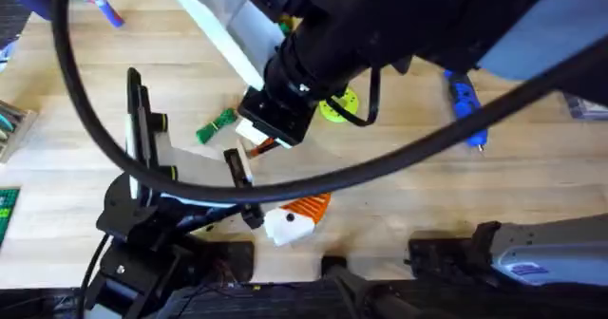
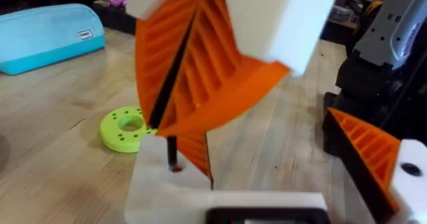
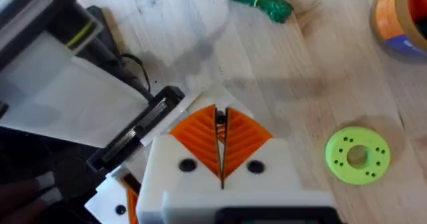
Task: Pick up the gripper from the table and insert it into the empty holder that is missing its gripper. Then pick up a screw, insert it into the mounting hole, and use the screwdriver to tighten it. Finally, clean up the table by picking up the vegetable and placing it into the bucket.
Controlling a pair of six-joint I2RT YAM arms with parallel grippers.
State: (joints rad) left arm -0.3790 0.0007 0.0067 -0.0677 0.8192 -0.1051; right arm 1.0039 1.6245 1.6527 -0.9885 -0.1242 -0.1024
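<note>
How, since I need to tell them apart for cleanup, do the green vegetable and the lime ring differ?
The vegetable is dark green, while the ring is lime yellow-green. The vegetable is a long, knobbly bundle, while the ring is a flat round disc with a large centre hole and small holes around it. Both lie on the wooden table, apart from each other.

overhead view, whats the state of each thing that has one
Chunky blue-handled screwdriver: lying flat on table.
Green bundled vegetable: on table, not in a bucket.
Lime green plastic ring: flat on table.
Right gripper: shut, orange pads together.
Orange ribbed gripper with white base: mounted on the left arm.
</note>
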